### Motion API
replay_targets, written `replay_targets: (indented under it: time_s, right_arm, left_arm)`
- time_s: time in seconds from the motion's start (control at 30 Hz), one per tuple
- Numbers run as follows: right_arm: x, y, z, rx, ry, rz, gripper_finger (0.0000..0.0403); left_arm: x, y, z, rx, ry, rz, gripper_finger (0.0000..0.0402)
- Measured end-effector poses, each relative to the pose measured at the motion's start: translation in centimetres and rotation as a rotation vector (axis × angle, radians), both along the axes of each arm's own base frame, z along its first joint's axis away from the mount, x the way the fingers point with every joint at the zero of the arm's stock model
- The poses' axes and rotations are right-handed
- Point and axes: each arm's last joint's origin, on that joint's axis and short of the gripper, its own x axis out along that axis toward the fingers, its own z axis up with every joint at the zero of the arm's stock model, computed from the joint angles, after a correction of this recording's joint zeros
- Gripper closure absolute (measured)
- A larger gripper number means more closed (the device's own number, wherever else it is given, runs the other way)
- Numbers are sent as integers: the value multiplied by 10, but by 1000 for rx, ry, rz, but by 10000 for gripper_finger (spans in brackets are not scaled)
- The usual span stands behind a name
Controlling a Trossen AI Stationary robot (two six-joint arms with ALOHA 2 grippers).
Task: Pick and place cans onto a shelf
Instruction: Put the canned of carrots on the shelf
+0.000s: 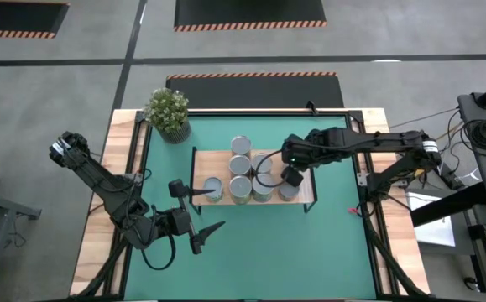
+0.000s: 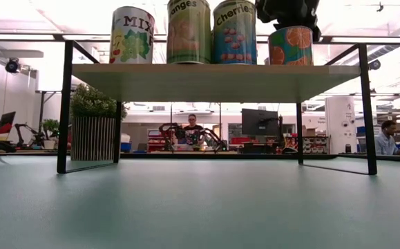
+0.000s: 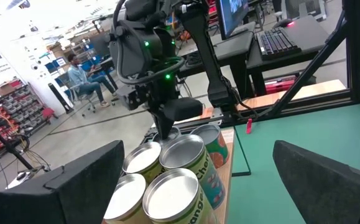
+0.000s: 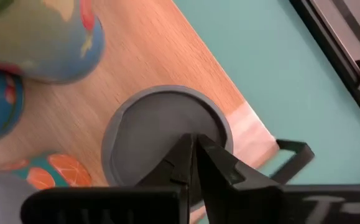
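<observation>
Several cans stand upright on the light-wood shelf (image 1: 305, 195), among them one at the far side (image 1: 241, 146) and a row along the near side (image 1: 240, 190). In the low view their labels show above the board (image 2: 186, 81). My right gripper (image 1: 291, 176) is shut and points down over the grey top (image 4: 155, 121) of the can behind the orange-labelled can (image 2: 291, 45) at the row's right end. My left gripper (image 1: 199, 210) is open and empty, high over the green mat left of the shelf, facing the cans (image 3: 173, 186). My right gripper's shut fingertips (image 4: 189, 146) stand at the round top of the can behind the orange-labelled one, coming from above. Whether they touch the top, I cannot tell. The can stands upright on the shelf, near its right end.
A potted plant (image 1: 169, 113) stands at the table's far left. The shelf's black frame legs (image 2: 63, 104) stand on the green mat (image 1: 310, 252), with free mat on the near side and on the right. People sit in the room behind.
</observation>
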Motion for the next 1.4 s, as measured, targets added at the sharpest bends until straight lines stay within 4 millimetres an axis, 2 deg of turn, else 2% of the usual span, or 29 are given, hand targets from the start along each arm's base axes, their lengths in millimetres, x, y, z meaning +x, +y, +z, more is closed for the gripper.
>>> replay_targets:
  time_s: [0.17, 0.57, 0.97, 1.4]
  right_arm:
    - [8, 1, -1, 2, -61, 7, 390]
    - [3, 2, 3, 13, -68, 19, 390]
    - [-6, 2, 24, 2, -150, 16, 390]
    - [11, 11, -3, -2, -82, 40, 390]
  left_arm:
    - [0, 0, 0, 0, 0, 0, 9]
    - [0, 0, 0, 0, 0, 0, 9]
    - [0, 0, 0, 0, 0, 0, 9]
    - [0, 0, 0, 0, 0, 0, 9]
